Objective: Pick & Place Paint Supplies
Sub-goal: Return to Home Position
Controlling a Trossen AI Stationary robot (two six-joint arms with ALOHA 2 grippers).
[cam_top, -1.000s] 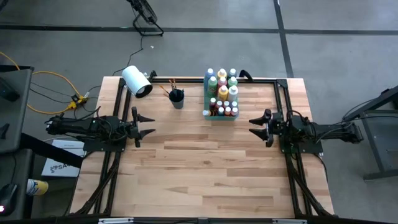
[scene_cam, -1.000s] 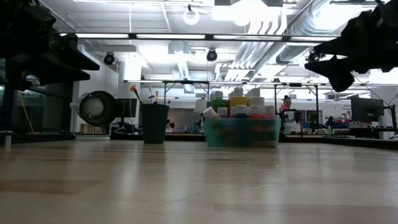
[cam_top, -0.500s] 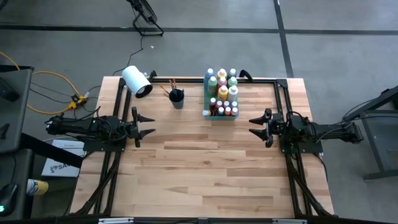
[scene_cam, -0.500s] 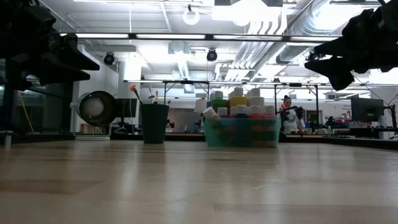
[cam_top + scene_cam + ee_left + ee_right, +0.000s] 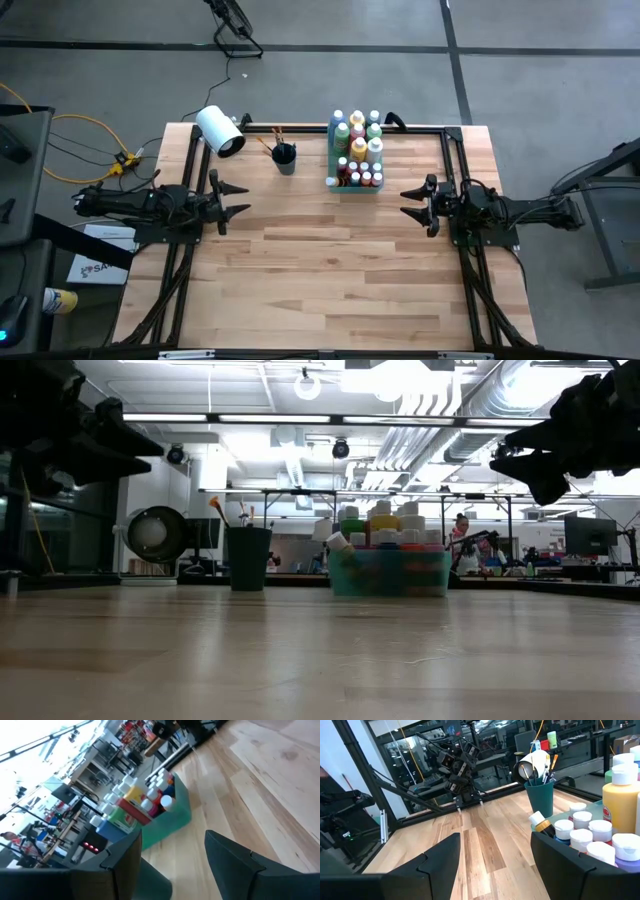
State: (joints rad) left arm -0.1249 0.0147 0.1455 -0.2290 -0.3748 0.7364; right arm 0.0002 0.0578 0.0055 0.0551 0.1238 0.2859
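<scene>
Both hold fingers spread, empty; left gripper [image 5: 240, 199] has shifted slightly, right gripper [image 5: 405, 204] unmoved.

White-capped bottles [image 5: 358, 150], green tray [image 5: 390, 575], teal cup [image 5: 543, 797]

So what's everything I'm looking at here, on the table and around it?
table: one, pale wood, under everything
paint bottles: many, mixed colours with white caps, packed upright in the tray
tray: one, see-through green, far middle of the table
cup: one, dark, left of the tray
brushes: a few, thin, standing in the cup
lamp: one, white, held up at the far left corner
person: one, far off in the room behind the table
left claw: one, dark, open, empty, at the left edge
right claw: one, dark, open, empty, at the right edge
</scene>
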